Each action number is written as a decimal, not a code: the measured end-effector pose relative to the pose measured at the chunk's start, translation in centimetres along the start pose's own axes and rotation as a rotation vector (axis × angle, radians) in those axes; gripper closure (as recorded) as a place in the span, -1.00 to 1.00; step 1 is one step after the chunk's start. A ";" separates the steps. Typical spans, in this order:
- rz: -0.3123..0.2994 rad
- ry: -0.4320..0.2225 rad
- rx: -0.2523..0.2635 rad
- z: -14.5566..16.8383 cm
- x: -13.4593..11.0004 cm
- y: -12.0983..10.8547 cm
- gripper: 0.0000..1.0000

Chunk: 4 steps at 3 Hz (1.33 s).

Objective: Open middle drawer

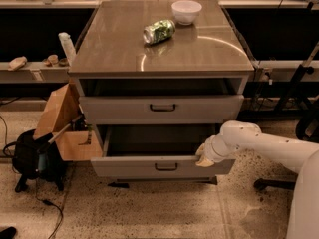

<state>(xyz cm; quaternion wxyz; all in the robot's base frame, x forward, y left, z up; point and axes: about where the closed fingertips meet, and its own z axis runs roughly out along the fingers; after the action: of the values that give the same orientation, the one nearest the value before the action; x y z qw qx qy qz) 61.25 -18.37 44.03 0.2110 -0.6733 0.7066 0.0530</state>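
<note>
The middle drawer (129,166) is a light-grey drawer with a small black bar handle. It is pulled well out of the cabinet, and its dark inside shows behind the front. My gripper (203,158) is at the right end of the drawer front's top edge, touching or very near it. My white arm reaches in from the right. The drawer above (119,108), with the same kind of handle, stands a little out, with a dark gap over it. No drawer shows below the open one.
On the cabinet top (114,49) lie a crushed green can (158,32) and a white bowl (186,11). An open cardboard box (65,123) and a black bag (30,156) sit on the floor at the left. A chair base (266,183) stands at the right.
</note>
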 end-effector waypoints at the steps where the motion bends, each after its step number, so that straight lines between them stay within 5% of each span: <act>1: -0.003 -0.010 0.001 -0.6 -0.1 0.6 0.75; 4: -0.007 -0.014 0.002 -1.2 -0.4 0.8 -0.65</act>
<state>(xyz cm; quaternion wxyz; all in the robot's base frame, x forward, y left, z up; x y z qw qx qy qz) 60.20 -18.33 45.11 0.2167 -0.6751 0.7029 0.0563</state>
